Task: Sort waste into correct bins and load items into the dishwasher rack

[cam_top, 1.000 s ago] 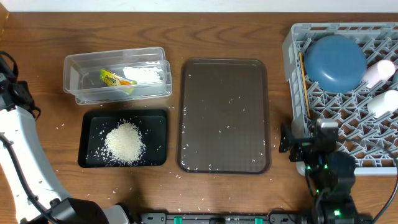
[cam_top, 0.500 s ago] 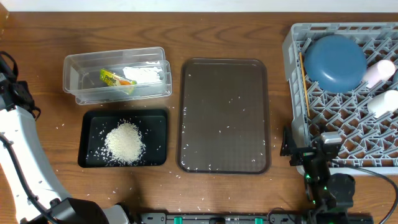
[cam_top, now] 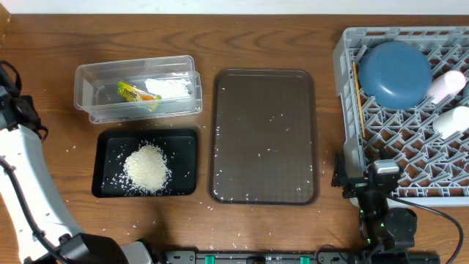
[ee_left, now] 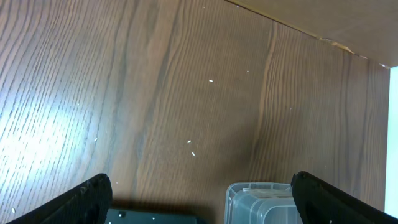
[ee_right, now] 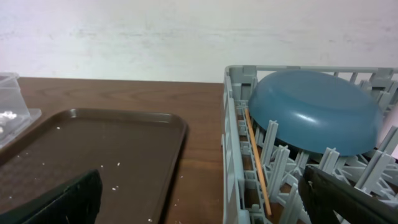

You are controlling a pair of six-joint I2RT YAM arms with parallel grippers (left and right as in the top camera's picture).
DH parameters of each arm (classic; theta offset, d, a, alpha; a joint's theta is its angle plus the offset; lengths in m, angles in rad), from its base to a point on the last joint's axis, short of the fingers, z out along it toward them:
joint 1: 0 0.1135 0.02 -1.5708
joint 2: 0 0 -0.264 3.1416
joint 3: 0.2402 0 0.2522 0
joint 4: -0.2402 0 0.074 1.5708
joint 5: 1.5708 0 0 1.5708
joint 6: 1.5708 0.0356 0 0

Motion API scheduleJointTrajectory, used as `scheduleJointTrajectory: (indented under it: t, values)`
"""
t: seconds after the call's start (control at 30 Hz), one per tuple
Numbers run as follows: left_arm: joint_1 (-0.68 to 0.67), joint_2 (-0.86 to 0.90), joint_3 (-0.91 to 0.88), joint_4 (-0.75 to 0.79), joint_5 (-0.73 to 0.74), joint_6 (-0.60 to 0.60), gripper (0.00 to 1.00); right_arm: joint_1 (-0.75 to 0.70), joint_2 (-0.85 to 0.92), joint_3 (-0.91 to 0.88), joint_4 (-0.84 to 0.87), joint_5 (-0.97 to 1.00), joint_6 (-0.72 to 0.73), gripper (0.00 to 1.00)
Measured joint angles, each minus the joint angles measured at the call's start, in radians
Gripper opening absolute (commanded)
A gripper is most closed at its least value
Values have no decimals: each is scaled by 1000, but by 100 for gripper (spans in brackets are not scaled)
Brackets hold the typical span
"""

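- overhead: the clear tub (cam_top: 84, 92) holds the snack wrapper (cam_top: 135, 94) and the napkin (cam_top: 170, 86). the black tray (cam_top: 97, 165) below it carries the rice pile (cam_top: 146, 167). in the rack (cam_top: 341, 66) lie the dark-blue bowl (cam_top: 396, 73), the pink cup (cam_top: 447, 86), the white cup (cam_top: 452, 121) and the chopsticks (cam_top: 358, 99) along the left wall. no light-blue bowl shows. stray grains dot the brown serving tray (cam_top: 264, 110). the right arm (cam_top: 381, 213) sits at the rack's near corner, the left arm (cam_top: 22, 169) at the table's left edge.
- left wrist: the left gripper (ee_left: 200, 186) is spread wide with nothing in it, over bare wood, a corner of the tub (ee_left: 258, 202) just below.
- right wrist: the right gripper (ee_right: 200, 180) is also spread wide and empty, facing the rack wall (ee_right: 233, 124), chopsticks (ee_right: 256, 158) and bowl (ee_right: 317, 109).
- judgement: sorting and loading look all but done. the next move likely calls for only a check for the missing bowl, or parking the arms.
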Motion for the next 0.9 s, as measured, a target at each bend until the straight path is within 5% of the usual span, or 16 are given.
scheduleJointTrajectory:
  t: [0.9]
  values:
    - [0, 0, 0, 0, 0, 0, 95, 0, 0, 0, 0, 0, -25, 99]
